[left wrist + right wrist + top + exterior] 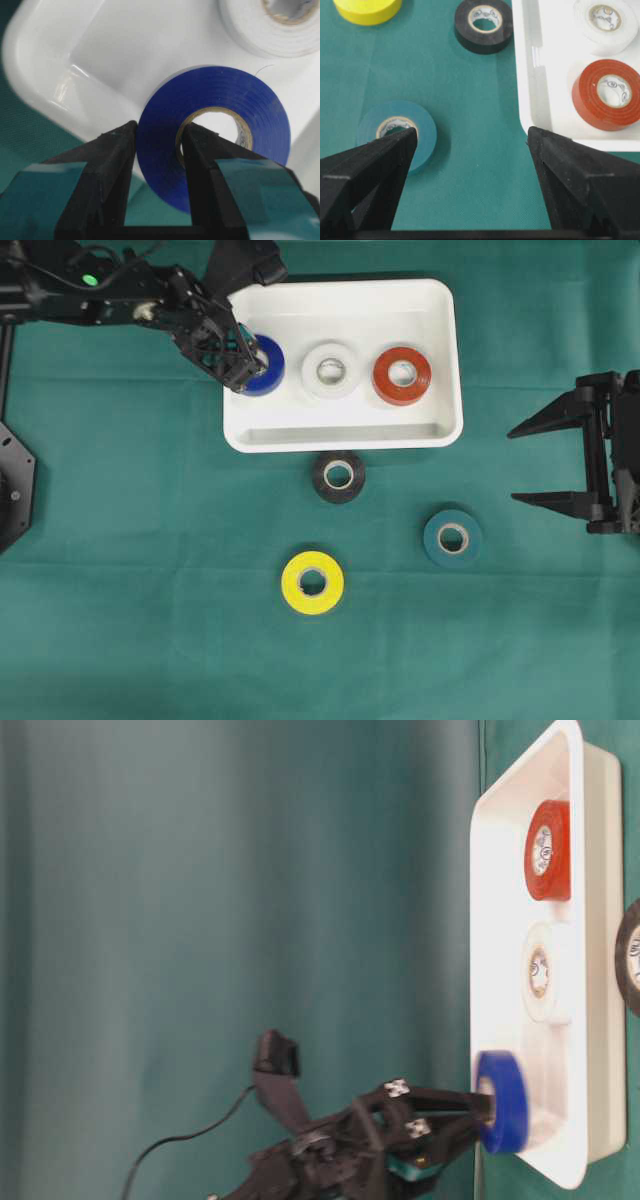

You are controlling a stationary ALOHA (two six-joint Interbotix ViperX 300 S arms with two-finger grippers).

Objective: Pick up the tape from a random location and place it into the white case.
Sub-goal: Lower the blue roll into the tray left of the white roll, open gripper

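No readable text, brand or number is showing anywhere. Small dark printed marks are sitting on the cardboard cores of the red tape roll (607, 94), the white tape roll (605, 21) and the black tape roll (484, 25), but they are appearing too small and blurred to make out as letters. The other rolls' cores are showing nothing legible either.
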